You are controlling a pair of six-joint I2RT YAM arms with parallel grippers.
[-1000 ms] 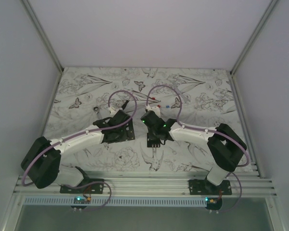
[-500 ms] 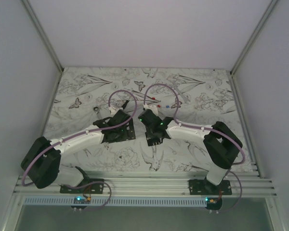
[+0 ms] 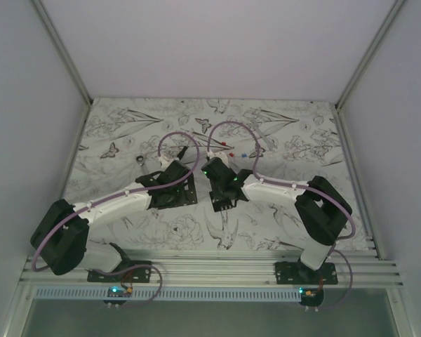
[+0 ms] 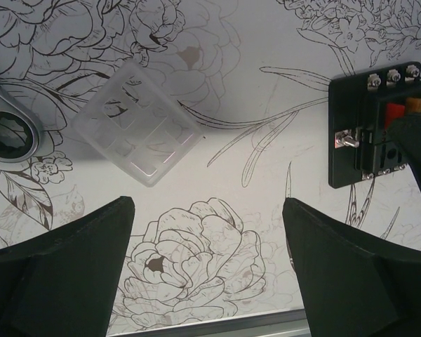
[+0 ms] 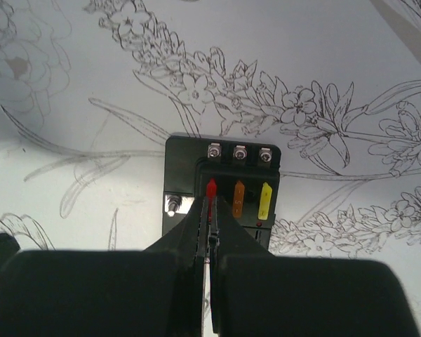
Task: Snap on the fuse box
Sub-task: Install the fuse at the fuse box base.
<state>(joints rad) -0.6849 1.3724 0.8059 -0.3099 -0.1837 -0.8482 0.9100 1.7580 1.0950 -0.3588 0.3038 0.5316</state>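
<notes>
The fuse box (image 5: pixel 182 158) is a black block lying flat on the flower-print table, with red (image 5: pixel 211 187), orange (image 5: pixel 238 199) and yellow (image 5: pixel 265 200) fuses standing in its slots. My right gripper (image 5: pixel 210 205) is shut, its tips at the base of the red fuse. In the left wrist view the fuse box (image 4: pixel 351 140) lies at the right edge. My left gripper (image 4: pixel 207 270) hangs open over bare table, with nothing between its fingers. A clear plastic cover (image 4: pixel 137 130) lies beyond it, apart from the box. From above, the left gripper (image 3: pixel 174 189) and right gripper (image 3: pixel 223 200) sit side by side mid-table.
A metal ring-shaped tool (image 4: pixel 7 133) lies left of the clear cover. Small loose red (image 3: pixel 228 146) and blue (image 3: pixel 244 153) fuses lie farther back on the table. White walls close in the table on three sides.
The right gripper has gone from slightly open to shut, and its arm has shifted a little left. The left arm has not moved.
</notes>
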